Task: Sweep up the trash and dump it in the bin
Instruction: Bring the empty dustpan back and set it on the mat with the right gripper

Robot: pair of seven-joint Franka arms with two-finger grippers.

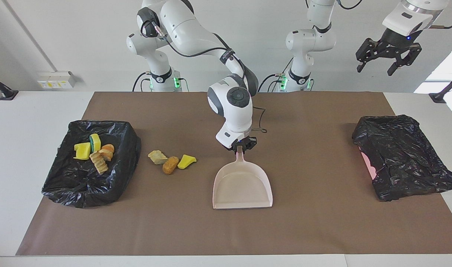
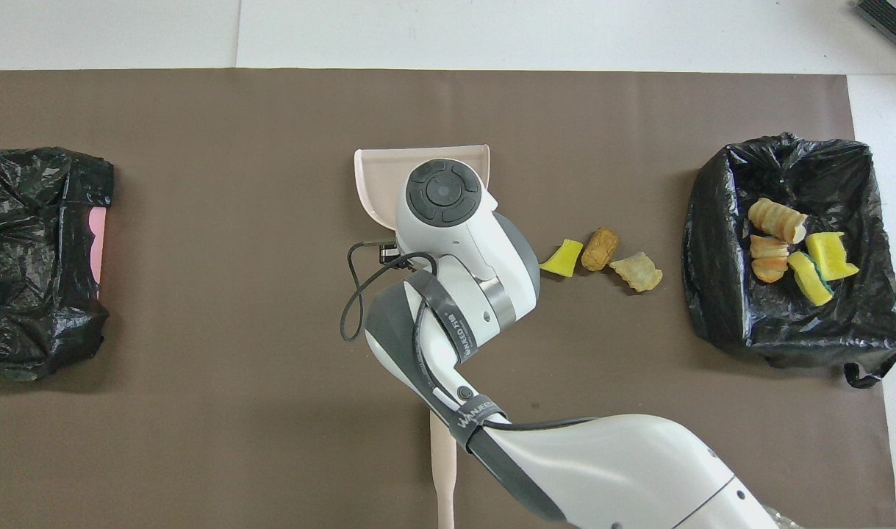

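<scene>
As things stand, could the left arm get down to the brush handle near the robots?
Probably not cleanly. The left gripper hangs high above its own end of the table, while the right arm's forearm crosses over the brush handle, leaving most of it showing.

Right claw (image 1: 240, 147) low at mid-table, wrist pointing down; left claw (image 1: 387, 59) raised high, fingers spread.
</scene>
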